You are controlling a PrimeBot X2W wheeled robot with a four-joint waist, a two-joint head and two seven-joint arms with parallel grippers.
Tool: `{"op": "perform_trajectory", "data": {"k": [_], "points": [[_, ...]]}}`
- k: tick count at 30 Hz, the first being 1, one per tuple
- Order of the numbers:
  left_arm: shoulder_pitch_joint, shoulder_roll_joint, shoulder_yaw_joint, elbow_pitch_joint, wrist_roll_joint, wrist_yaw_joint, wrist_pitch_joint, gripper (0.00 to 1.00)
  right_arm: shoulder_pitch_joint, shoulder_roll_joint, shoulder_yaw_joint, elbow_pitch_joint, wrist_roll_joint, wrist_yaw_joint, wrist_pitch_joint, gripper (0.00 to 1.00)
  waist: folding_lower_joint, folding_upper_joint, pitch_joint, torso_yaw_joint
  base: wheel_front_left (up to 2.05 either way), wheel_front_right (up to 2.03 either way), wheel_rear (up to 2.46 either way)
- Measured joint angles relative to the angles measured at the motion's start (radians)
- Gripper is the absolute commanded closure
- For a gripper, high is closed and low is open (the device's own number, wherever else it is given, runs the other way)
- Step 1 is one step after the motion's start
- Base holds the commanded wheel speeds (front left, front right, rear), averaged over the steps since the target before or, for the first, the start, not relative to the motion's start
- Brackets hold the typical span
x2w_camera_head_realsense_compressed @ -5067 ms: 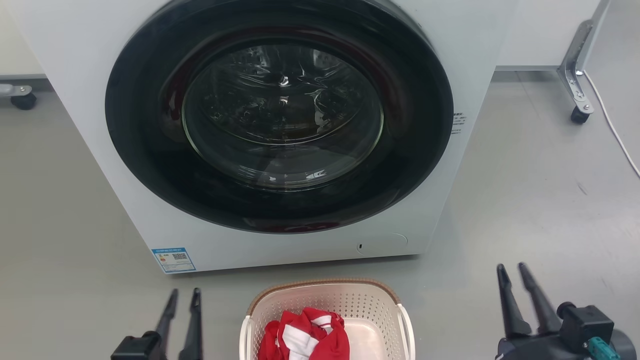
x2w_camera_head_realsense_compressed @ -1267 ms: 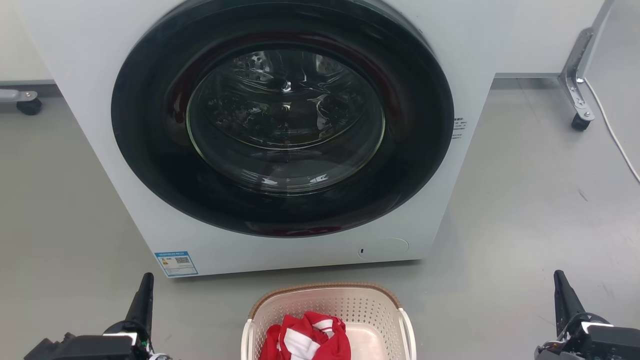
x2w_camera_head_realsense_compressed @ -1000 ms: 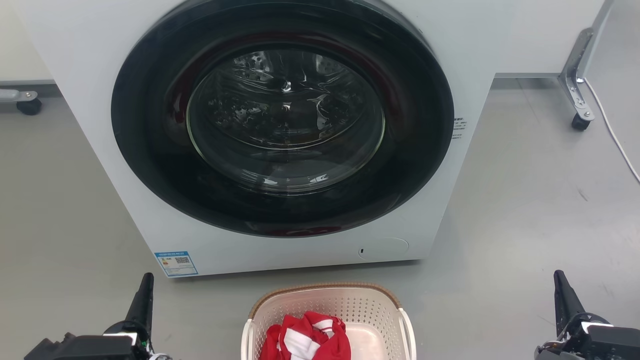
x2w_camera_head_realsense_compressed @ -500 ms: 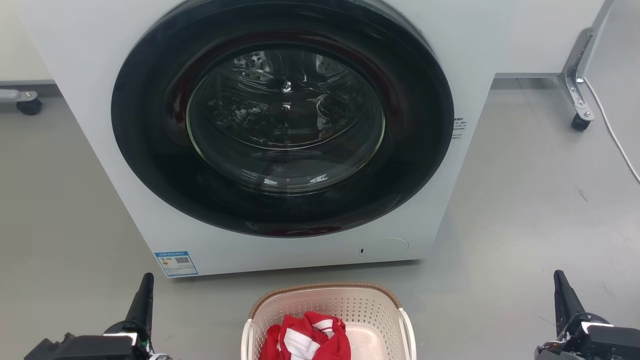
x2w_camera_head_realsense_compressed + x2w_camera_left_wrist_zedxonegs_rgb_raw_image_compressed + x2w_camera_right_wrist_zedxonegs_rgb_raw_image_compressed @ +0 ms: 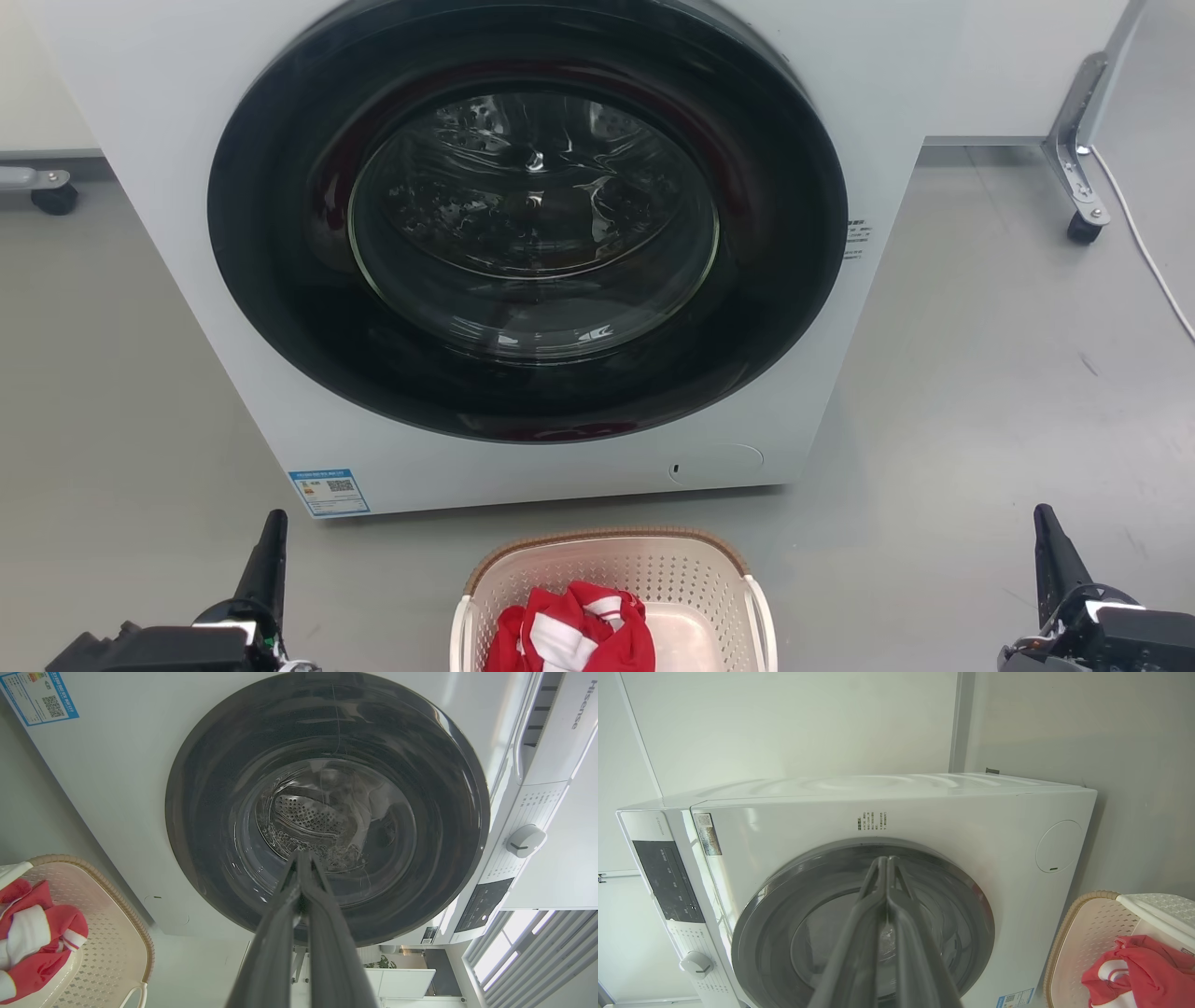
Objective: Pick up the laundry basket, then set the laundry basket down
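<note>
Head view, looking down at a grey floor (image 5: 980, 373). The laundry basket (image 5: 653, 565) stands upright on the floor at 6 o'clock, just short of the white washing machine (image 5: 140, 187) that takes up 12 o'clock. A crumpled red-and-white garment (image 5: 569, 625) lies in the basket, heaped toward its 9 o'clock side.

Your left gripper (image 5: 274, 519) sits at 8 o'clock and your right gripper (image 5: 1043, 511) at 4 o'clock. Both point toward the machine, each well apart from the basket and touching nothing. In each wrist view the two fingers are pressed together along their length, so both tools are closed and empty.

This layout fits two stages: a basket waiting to be lifted, or one already put back on the floor with the arms drawn clear. The pictures do not settle which.

Either way, the handling points are the same, in my judgement. The grips are the two white side handles, the left handle (image 5: 457, 625) and the right handle (image 5: 761, 616) — one faces each arm. Closed fingers cannot take a handle; they would have to part before any hold. The perforated plastic looks light and likely to flex, and the load sits off-centre, so an uneven lift or lowering would probably tip it toward 9 o'clock.

What crowds the basket: the machine's front panel and its round glass door (image 5: 532, 215) stand close at 12 o'clock, leaving little room to swing it forward. Further off, a metal leg on a caster (image 5: 1083, 210) and a white cable (image 5: 1144, 243) lie at 2 o'clock — another caster (image 5: 54, 198) at 10 o'clock.
</note>
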Motion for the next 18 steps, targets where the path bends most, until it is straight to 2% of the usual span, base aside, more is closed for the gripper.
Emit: {"op": "perform_trajectory", "data": {"k": [18], "points": [[0.0, 0.0, 0.0, 0.0, 0.0, 0.0, 0.0, 1.0, 0.0, 0.0, 0.0, 0.0, 0.0, 0.0, 0.0, 1.0, 0.0, 0.0, 0.0, 0.0, 0.0, 0.0, 0.0]]}}
